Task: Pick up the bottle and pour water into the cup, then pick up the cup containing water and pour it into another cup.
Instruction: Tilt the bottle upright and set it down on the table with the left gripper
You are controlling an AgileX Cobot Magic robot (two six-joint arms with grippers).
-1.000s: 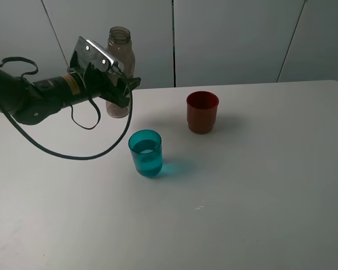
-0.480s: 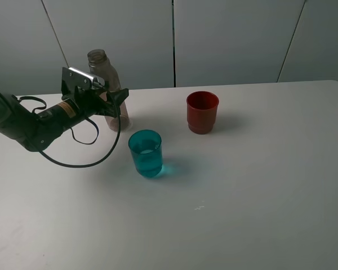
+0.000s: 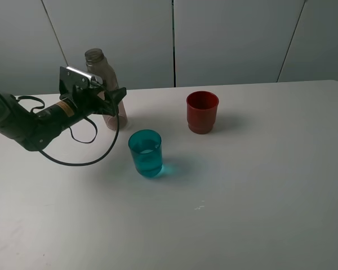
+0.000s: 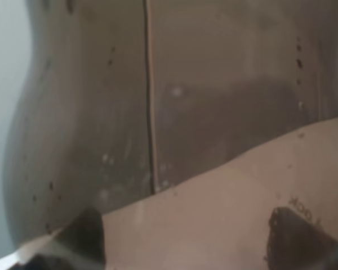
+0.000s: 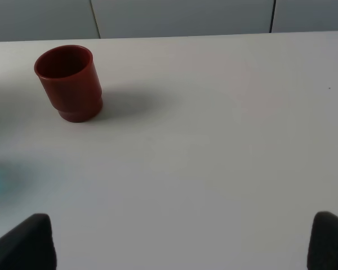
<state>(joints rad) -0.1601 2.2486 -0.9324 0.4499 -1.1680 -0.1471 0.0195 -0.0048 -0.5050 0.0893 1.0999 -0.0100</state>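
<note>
**Left claw.** The left claw [image 3: 112, 102] is closed on the bottle [image 3: 104, 84] and grips it at mid-body. The left wrist view is filled by the grey-brown bottle wall, with a dark fingertip [image 4: 84, 239] at each side of it.

**Bottle.** The bottle is at the rear left of the surface [image 3: 259, 191], close to the back edge. It leans slightly, with the uncapped neck tilted toward the left. The pictures do not show whether its base touches the surface.

**Cup.** The cup [image 3: 145, 153] stands upright in front of the bottle and to its right, apart from it. It holds water.

**Red cup.** The red cup [image 3: 202, 112] stands upright to the right of the bottle, near the back edge. It is well apart from the cup, with a strip of bare surface between the two.

**Right claw.** The right claw [image 5: 177, 244] is open, its two dark fingertips [image 5: 25, 242] wide apart with only surface between them. It is not visible in the high view. The red cup lies ahead of it and off to one side.

**Clearances.**
- Bare surface runs from the red cup to the right edge.
- Bare surface runs from the cup to the front edge.
- A cable [image 3: 84, 163] loops down from the left arm [image 3: 22, 121]. Its lowest part is left of the cup and does not touch it.
- A panelled wall [image 3: 231, 39] rises directly behind the back edge.
</note>
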